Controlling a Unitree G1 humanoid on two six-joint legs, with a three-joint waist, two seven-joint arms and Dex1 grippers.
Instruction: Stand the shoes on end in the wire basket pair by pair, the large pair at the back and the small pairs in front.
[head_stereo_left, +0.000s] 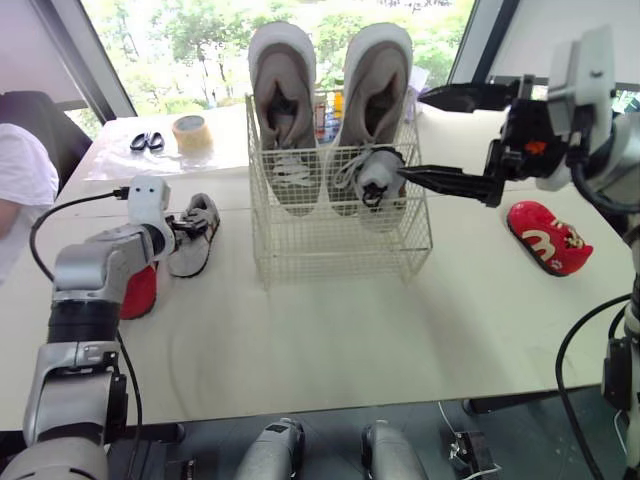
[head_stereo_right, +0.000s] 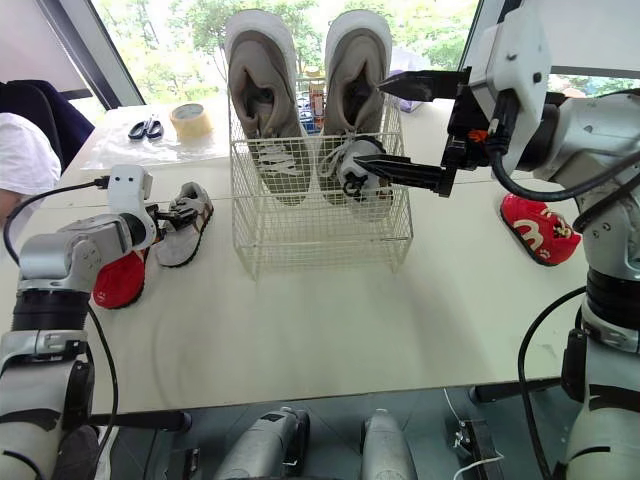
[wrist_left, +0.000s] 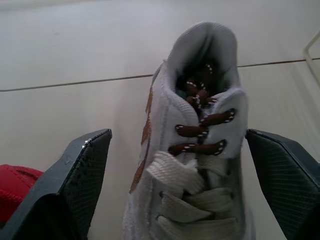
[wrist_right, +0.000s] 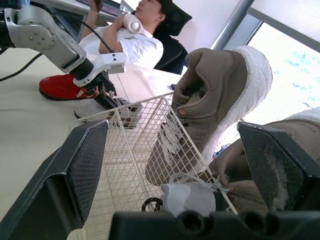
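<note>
Two large tan sneakers (head_stereo_left: 283, 110) stand on end at the white wire basket's (head_stereo_left: 300, 255) far side.
The right gripper (head_stereo_right: 370, 122), fingers spread, hangs beside a small grey shoe (head_stereo_left: 378, 180) at its near right; the left gripper (wrist_left: 177, 137), also spread, straddles a grey lace-up shoe (head_stereo_left: 195, 240) lying left of the basket.

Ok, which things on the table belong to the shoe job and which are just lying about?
Job: wire basket, large pair at its back, small grey shoe in its front, loose small grey shoe, red shoe on the left, red shoe on the right.
Lying about: tape roll, black scissors.
</note>
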